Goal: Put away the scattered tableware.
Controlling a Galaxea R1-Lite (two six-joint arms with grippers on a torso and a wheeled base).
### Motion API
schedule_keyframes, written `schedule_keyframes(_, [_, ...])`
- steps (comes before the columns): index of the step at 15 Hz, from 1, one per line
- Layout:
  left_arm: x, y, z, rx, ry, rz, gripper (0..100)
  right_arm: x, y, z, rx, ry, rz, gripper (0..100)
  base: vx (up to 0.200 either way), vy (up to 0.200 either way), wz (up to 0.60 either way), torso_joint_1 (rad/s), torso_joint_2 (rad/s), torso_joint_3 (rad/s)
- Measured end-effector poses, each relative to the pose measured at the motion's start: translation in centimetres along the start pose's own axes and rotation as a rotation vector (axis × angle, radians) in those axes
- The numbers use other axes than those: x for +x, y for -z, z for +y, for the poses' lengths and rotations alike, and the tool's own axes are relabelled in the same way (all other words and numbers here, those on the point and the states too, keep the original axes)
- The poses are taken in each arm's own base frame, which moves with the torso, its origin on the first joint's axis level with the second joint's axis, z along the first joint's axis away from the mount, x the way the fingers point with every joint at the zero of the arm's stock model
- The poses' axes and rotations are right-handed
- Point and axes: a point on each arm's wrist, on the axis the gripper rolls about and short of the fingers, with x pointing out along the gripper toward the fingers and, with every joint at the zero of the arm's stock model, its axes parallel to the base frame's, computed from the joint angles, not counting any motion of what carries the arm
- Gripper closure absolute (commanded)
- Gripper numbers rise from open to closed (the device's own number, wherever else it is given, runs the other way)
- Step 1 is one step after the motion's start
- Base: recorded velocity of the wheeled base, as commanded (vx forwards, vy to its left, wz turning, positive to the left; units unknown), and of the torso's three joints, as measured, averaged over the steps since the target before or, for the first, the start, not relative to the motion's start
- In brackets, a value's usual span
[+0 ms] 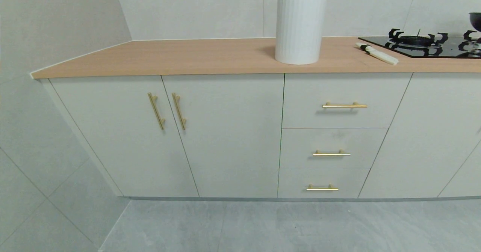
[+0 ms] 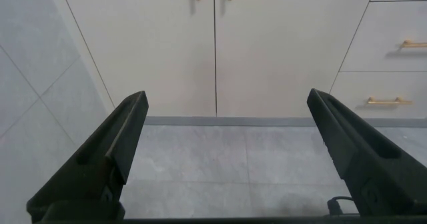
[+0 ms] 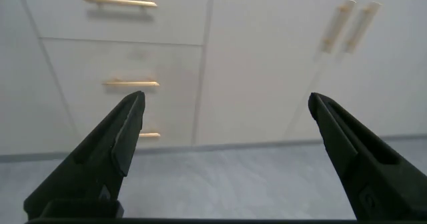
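The left hand (image 2: 227,101) hung low with its two fingers spread wide and nothing between them, and bare grey floor (image 2: 220,161) ran ahead of it to the kickboard under the double cupboard doors (image 2: 167,51). The right hand (image 3: 227,99) was just as wide open and empty, facing the stack of gold-handled drawers (image 3: 120,44) across open floor. Up above both hands the wooden tabletop (image 1: 188,56) ran from the tiled corner wall (image 1: 56,19) to a black glass hob (image 1: 432,52). A ribbed white holder (image 1: 299,26) stood upright on it. Beyond the right hand's side, the pale utensil (image 1: 377,53) lay flat just beside the hob. Its long axis ran slantwise, dark end toward the back wall and pale end toward the front edge.
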Motion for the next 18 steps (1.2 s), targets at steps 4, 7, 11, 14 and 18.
schedule_keyframes(4, [0.0,0.0,0.0,0.0,0.0,0.0,0,-2.3,1.1,-0.1,0.028,-0.025,-0.106,0,0.0,0.0,0.0,0.0,0.0,0.0])
schedule_keyframes(7, [0.0,0.0,0.0,0.0,0.0,0.0,0,-1.6,4.1,0.9,0.029,-0.156,-0.058,0,0.0,0.0,0.0,0.0,0.0,0.0])
schedule_keyframes(11, [0.0,0.0,0.0,0.0,0.0,0.0,0,-1.0,6.8,1.8,0.132,-0.272,0.024,0,0.0,0.0,0.0,0.0,0.0,0.0])
schedule_keyframes(14, [0.0,0.0,0.0,0.0,0.0,0.0,0,-0.9,7.4,2.0,0.153,-0.322,0.043,0,0.0,0.0,0.0,0.0,0.0,0.0])
schedule_keyframes(18, [0.0,0.0,0.0,0.001,0.0,0.0,0,-0.9,7.5,2.1,0.157,-0.322,0.05,0,0.0,0.0,0.0,0.0,0.0,0.0])
